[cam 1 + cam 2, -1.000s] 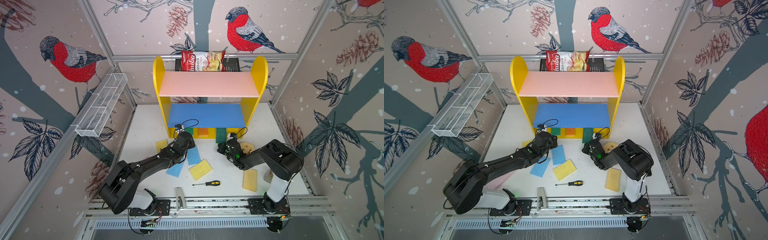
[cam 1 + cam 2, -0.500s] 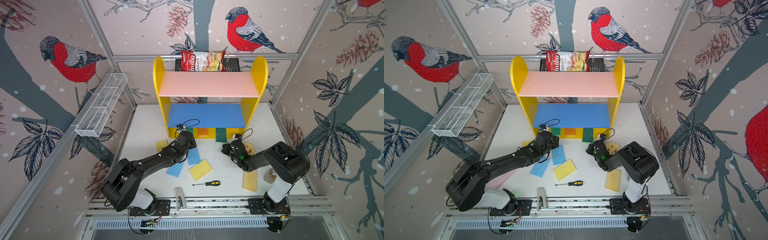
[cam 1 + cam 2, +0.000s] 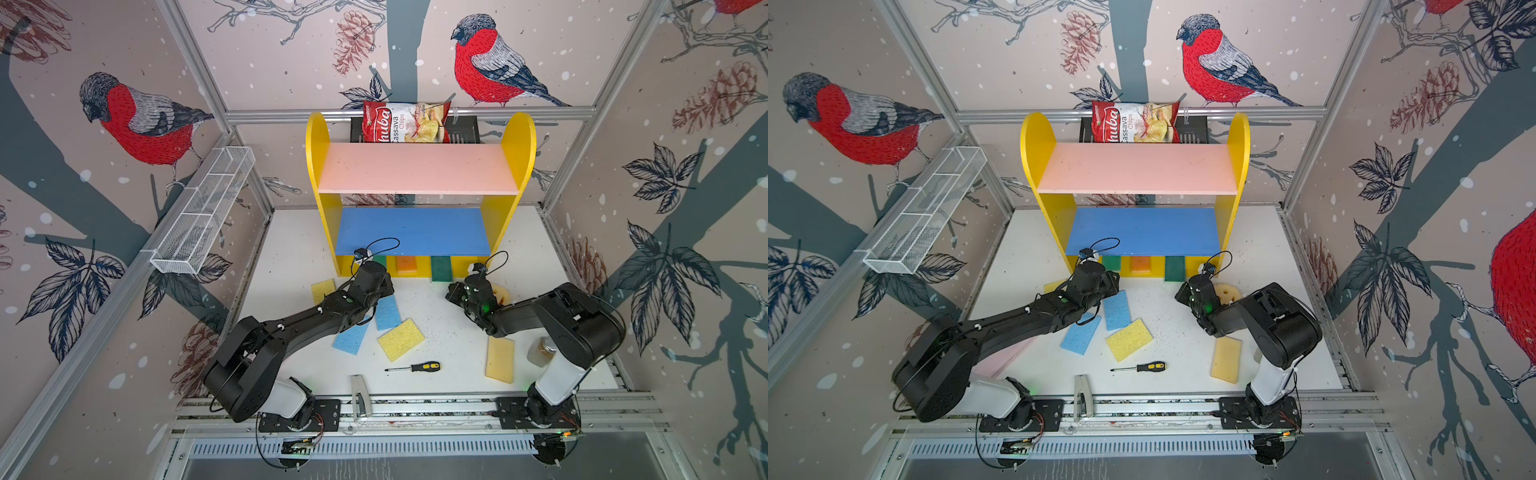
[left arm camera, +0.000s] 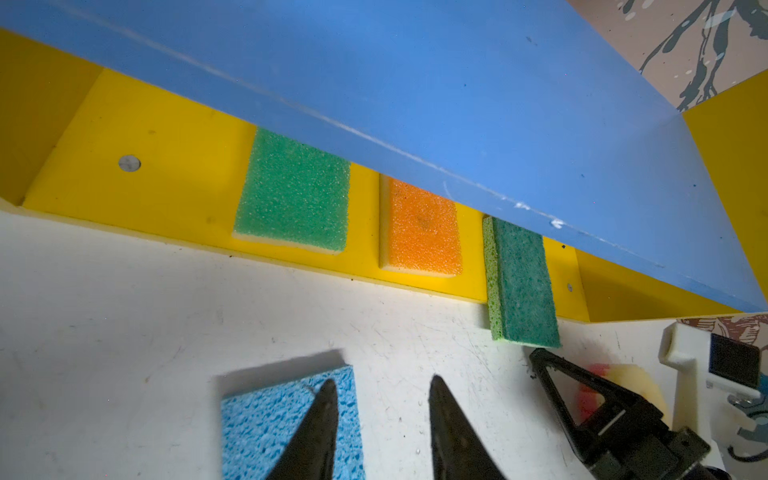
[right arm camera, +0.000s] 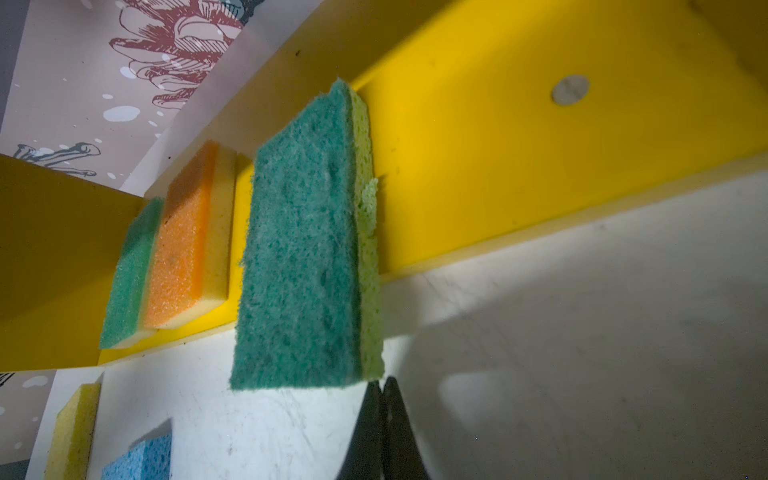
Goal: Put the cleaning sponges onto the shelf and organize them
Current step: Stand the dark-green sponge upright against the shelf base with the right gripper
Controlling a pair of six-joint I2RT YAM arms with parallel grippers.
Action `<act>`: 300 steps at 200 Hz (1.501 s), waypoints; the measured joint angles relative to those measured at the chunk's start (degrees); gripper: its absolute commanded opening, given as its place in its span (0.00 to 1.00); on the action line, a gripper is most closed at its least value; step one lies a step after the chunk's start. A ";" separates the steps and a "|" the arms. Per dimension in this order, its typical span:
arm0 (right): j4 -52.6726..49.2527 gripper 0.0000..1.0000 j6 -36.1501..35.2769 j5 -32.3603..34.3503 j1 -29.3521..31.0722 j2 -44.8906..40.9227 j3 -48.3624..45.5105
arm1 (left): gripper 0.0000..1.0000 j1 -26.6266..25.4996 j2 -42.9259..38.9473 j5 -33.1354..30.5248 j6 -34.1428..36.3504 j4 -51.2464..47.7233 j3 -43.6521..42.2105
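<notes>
The shelf (image 3: 517, 166) stands at the back of the worktop (image 3: 457, 332). On its yellow base (image 4: 166, 187), under the blue board (image 3: 413, 230), three sponges lie in a row. A light green sponge (image 4: 293, 191) is toward the shelf's left end as the top views show it. An orange sponge (image 4: 422, 226) is near the middle. A dark green sponge (image 4: 521, 282) is toward the right, overhanging the base's front edge onto the worktop.

The other six lie on the worktop in front of the shelf. A small yellow sponge (image 3: 323, 289) is before its left end. A blue sponge (image 3: 387, 312) is before its left half, and farther out are a second blue sponge (image 3: 351, 338), partly under the left arm, and a yellow sponge (image 3: 401, 338). A round sponge (image 3: 503, 293) lies before the shelf's right end, and a pale sponge (image 3: 500, 359) farther out from it.

The left pincer (image 4: 382, 380) is spread with nothing between its jaws, before the shelf's left half. One fingertip (image 4: 328, 399) is over the blue sponge; whether it touches cannot be told. The right pincer (image 5: 380, 386) is pressed together and pinches nothing. Its tip is just beside the dark green sponge's overhanging end; contact cannot be told.

Farthest out from the shelf lies a screwdriver (image 3: 415, 367). A chips bag (image 3: 405, 122) sits in a black basket (image 3: 465, 129) behind the shelf's pink board (image 3: 417, 168).
</notes>
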 measured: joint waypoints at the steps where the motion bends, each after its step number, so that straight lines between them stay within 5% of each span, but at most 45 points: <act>1: -0.09 0.01 -0.17 0.00 -0.07 0.04 0.09 | 0.37 0.00 0.00 0.00 -0.04 0.00 0.00; 300: 0.52 0.02 -0.74 -5.57 1.33 8.28 8.35 | 0.37 0.02 2.21 0.02 -0.35 -1.27 0.15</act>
